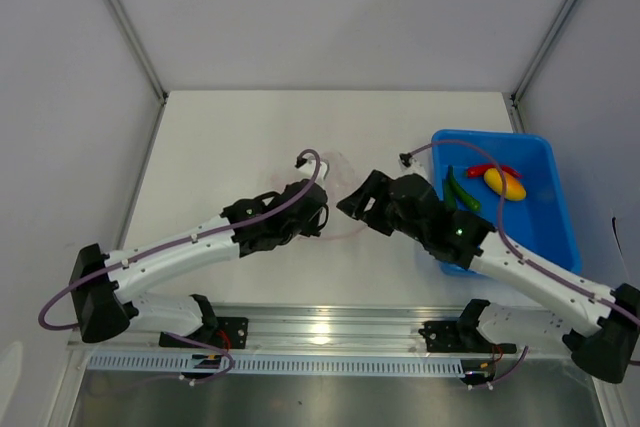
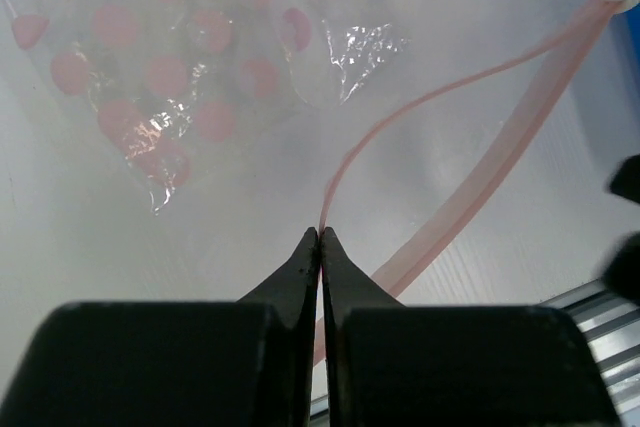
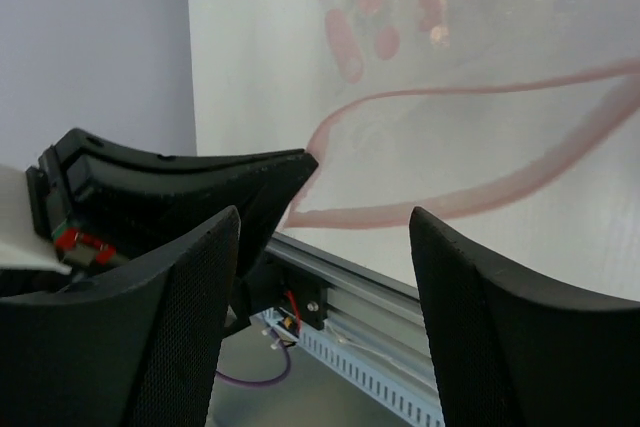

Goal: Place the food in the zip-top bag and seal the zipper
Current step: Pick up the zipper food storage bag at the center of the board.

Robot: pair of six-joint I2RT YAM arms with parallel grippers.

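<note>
The zip-top bag (image 1: 338,179) lies clear and pink-dotted at the table's middle, also in the left wrist view (image 2: 180,67) and the right wrist view (image 3: 390,7). Its zipper (image 2: 480,187) is parted into two lips, so the mouth gapes. My left gripper (image 2: 320,235) is shut on the thin upper lip (image 2: 400,112). My right gripper (image 3: 325,212) is open and empty, just right of the mouth (image 1: 350,202), facing the left gripper (image 1: 318,209). The food lies in the blue bin: a red chili (image 1: 495,169), a yellow-orange piece (image 1: 504,184) and dark green pieces (image 1: 460,192).
The blue bin (image 1: 490,135) stands at the right of the table, behind my right arm. An aluminium rail (image 1: 330,325) runs along the near edge. White walls enclose the table at the back and sides.
</note>
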